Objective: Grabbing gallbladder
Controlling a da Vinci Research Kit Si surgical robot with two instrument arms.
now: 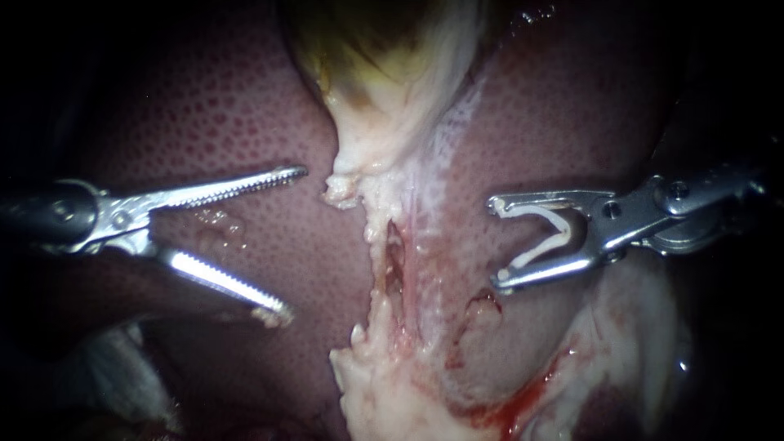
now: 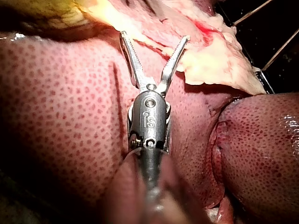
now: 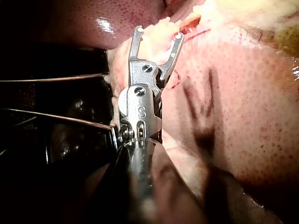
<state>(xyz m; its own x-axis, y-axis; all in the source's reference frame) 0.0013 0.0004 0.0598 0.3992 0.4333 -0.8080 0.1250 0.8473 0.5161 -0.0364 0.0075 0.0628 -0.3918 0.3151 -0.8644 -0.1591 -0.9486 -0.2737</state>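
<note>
My left instrument (image 1: 291,242) comes in from the left side. Its two long jaws have little teeth and they are spread wide, like an open beak, with a big gap between them. From its own arm camera (image 2: 154,36) the jaws make a V ahead of the round metal wrist. My right instrument (image 1: 496,243) comes in from the right side. Its two jaws are shorter and stand apart, with a white clip (image 1: 563,235) sitting inside them and touching both. Its own arm camera (image 3: 159,31) shows these jaws spread too.
</note>
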